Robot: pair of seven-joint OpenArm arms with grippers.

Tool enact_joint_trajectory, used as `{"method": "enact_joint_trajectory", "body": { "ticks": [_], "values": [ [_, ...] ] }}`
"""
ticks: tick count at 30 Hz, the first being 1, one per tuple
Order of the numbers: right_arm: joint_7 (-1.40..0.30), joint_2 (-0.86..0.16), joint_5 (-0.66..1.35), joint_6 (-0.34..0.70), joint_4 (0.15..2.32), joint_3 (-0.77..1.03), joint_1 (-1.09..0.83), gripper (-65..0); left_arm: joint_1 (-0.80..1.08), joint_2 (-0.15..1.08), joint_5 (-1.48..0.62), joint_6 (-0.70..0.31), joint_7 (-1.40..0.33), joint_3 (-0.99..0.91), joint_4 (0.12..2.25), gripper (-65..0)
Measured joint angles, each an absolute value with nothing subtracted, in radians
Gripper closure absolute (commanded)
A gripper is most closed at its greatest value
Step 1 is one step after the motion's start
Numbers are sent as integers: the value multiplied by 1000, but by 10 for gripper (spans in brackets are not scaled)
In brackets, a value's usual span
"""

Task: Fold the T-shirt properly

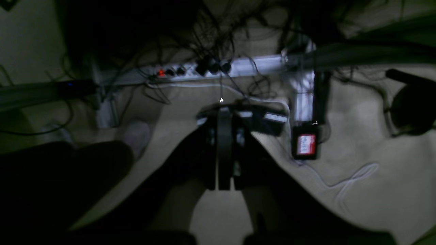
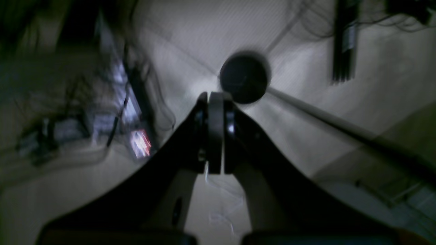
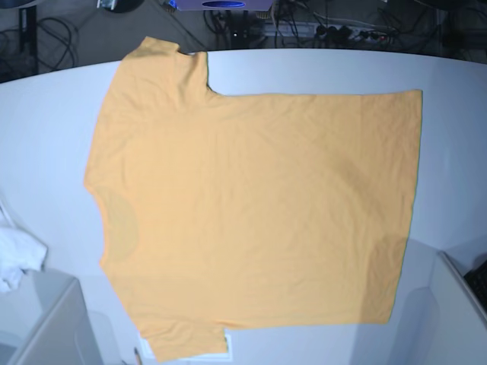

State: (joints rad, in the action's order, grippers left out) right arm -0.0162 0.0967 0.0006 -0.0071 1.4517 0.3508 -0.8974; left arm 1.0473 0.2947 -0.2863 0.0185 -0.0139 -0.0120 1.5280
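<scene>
The T-shirt [image 3: 251,198] lies spread flat and wholly unfolded on the white worktop [image 3: 456,84], neck to the left of the base view, both sets of jaws clenched empty off the worktop, so every fold remains to be made.

Soft matt orange cotton-like T-shirt [image 3: 251,205] with faint creases, smooth matt white table [image 3: 46,129], crumpled white cloth [image 3: 15,255], dark matt plastic-looking left gripper [image 1: 224,149]
</scene>
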Motion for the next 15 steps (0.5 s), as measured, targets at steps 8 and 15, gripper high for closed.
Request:
{"method": "enact_joint_trajectory", "body": {
  "ticks": [8, 15],
  "values": [
    [-191, 117, 30, -6, 1790, 391, -870, 0, 1106, 325, -341, 10, -17, -63, 1829, 0],
    [-498, 66, 501, 136, 1942, 437, -723, 0, 1067, 248, -346, 3, -20, -201, 1944, 0]
  ]
}}
